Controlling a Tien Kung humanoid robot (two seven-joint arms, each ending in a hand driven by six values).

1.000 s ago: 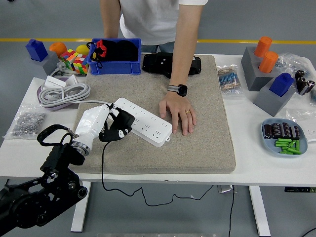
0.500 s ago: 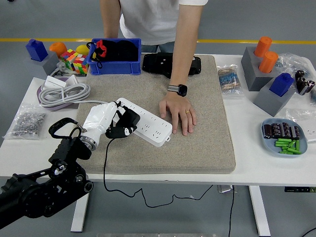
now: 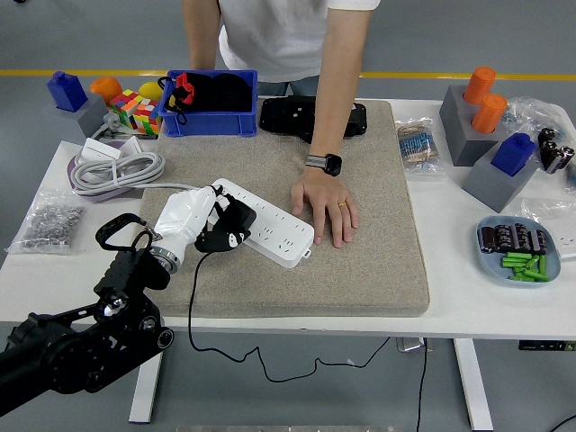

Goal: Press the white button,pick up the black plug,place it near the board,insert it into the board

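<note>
My left arm (image 3: 85, 337) is black from the picture's corner up to the wrist — chunky jointed segments with round pivot housings, one showing a small pale bolt head at its centre. A black loop of cable (image 3: 117, 229) arches over the forearm just behind the wrist. A silver metal ring (image 3: 165, 259) marks the wrist itself. Beyond it, my left hand (image 3: 191, 220) wears a glossy white shell across the back — the fingers (image 3: 219, 232) are black with small white spots near their tips.
</note>
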